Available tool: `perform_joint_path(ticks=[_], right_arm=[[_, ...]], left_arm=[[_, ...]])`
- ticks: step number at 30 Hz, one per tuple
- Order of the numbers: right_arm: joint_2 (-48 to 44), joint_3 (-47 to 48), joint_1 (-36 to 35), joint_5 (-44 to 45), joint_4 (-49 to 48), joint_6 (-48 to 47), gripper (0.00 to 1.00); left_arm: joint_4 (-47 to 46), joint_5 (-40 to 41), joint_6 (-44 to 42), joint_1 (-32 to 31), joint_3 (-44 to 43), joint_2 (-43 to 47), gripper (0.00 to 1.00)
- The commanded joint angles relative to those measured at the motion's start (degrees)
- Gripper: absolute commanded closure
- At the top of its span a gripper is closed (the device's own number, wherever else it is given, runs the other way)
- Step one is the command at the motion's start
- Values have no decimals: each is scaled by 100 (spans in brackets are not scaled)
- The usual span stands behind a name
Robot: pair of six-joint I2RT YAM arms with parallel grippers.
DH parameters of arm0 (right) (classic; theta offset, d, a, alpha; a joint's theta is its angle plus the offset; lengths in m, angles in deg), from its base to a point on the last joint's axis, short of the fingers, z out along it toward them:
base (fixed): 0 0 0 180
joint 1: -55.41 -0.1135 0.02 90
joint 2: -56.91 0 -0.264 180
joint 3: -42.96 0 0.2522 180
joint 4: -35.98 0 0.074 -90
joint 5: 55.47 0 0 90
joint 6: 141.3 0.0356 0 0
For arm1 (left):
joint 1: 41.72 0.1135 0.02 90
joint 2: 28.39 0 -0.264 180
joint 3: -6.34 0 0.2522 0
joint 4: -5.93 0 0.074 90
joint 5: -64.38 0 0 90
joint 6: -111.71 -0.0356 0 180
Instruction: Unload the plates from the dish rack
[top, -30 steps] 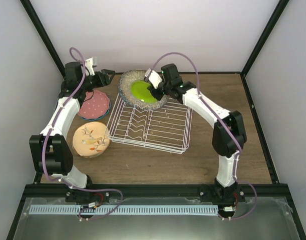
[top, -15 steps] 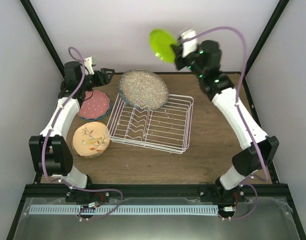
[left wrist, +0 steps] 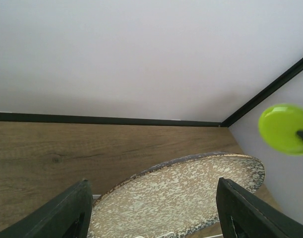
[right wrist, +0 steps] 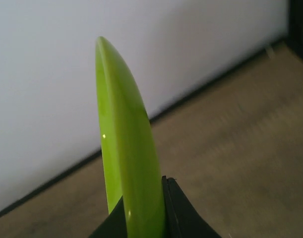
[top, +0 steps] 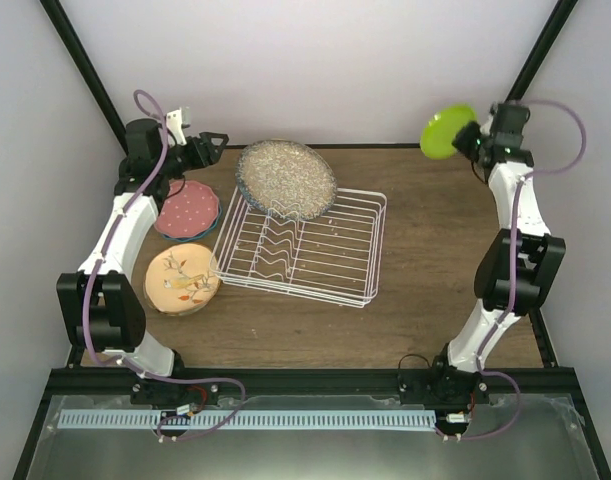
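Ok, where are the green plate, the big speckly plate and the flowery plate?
lime green plate [top: 447, 131], top view, middle of its face.
grey speckled plate [top: 285, 178], top view, its centre.
cream floral plate [top: 182, 282], top view, its centre.

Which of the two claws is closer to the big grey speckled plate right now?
The left. The left gripper hangs open just left of the grey speckled plate, not touching it. The right gripper is far off to its right, clamping the lime green plate.

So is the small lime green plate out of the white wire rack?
Out: right gripper holds the lime plate, far right of the rack.
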Motion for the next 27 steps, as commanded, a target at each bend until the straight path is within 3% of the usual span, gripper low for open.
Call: perform_joint_path(ticks=[1, 6, 20, 23, 27], right_arm=[[17, -807, 351, -637, 174, 816, 99], [246, -1360, 438, -684, 258, 748, 99], [1207, -1545, 504, -629, 930, 592, 96], [1384, -1598, 505, -747, 1029, 546, 93], [1602, -1606, 518, -836, 1254, 470, 74]], left_arm=[[-30, -13, -19, 14, 1, 233, 30], [-16, 12, -24, 16, 51, 270, 30], [29, 91, -76, 16, 119, 387, 30], [25, 104, -76, 16, 156, 417, 30], [12, 114, -68, 16, 192, 450, 30]])
